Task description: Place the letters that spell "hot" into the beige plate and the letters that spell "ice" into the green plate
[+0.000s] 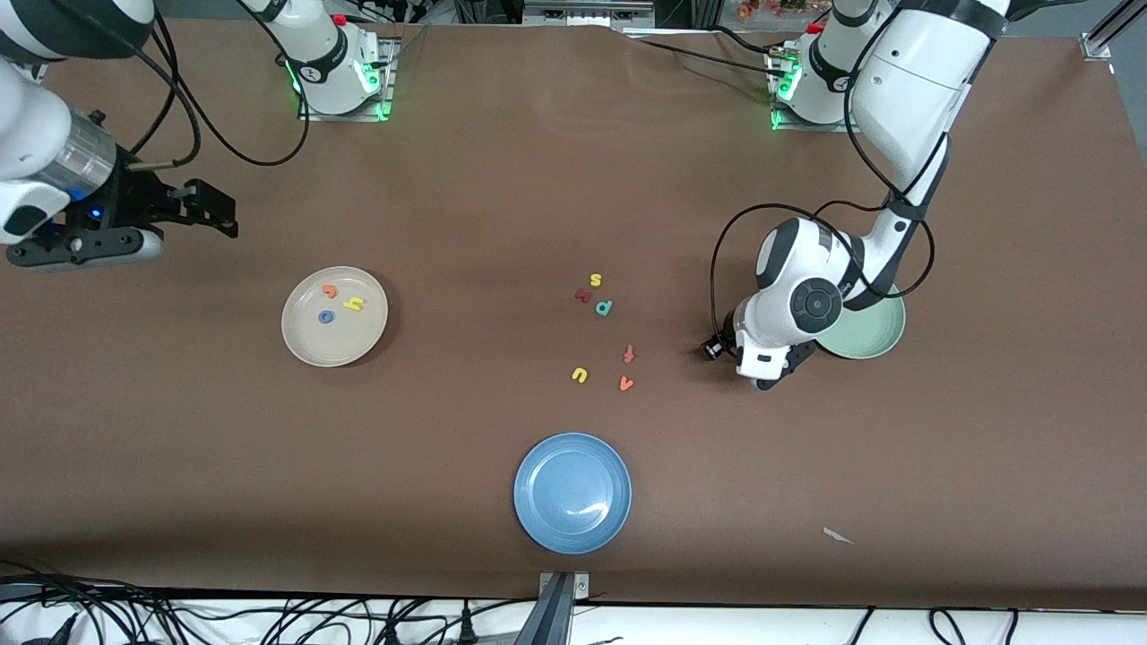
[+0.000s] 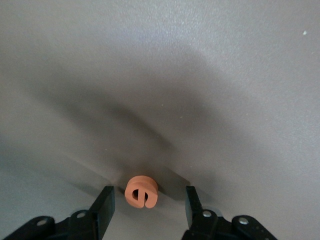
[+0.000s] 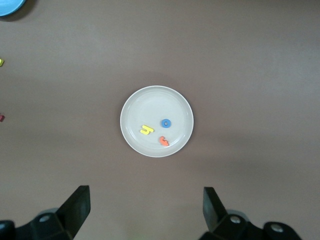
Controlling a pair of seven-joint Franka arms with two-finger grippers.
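Down goes the left gripper point(image 1: 717, 349) to the table just beside the green plate point(image 1: 883, 336), toward the letter cluster, and the left wrist view shows why: the orange e point(image 2: 141, 191) lies flat on the brown table point(image 1: 502, 179), squarely between the two fingers point(image 2: 104, 205). The jaws are partly apart, a gap showing on each side of the letter, so nothing is gripped yet. The e sits centred in the gap, its slot facing the camera, so a straight squeeze should catch it. The hop to the green plate looks short. At the right arm's end of the table, the beige plate point(image 1: 334, 316) already carries the yellow h point(image 1: 355, 304), blue o point(image 1: 326, 316) and orange t point(image 1: 330, 290). The right gripper point(image 1: 211, 208) moves, jaws wide open and empty, high above the table by that plate.
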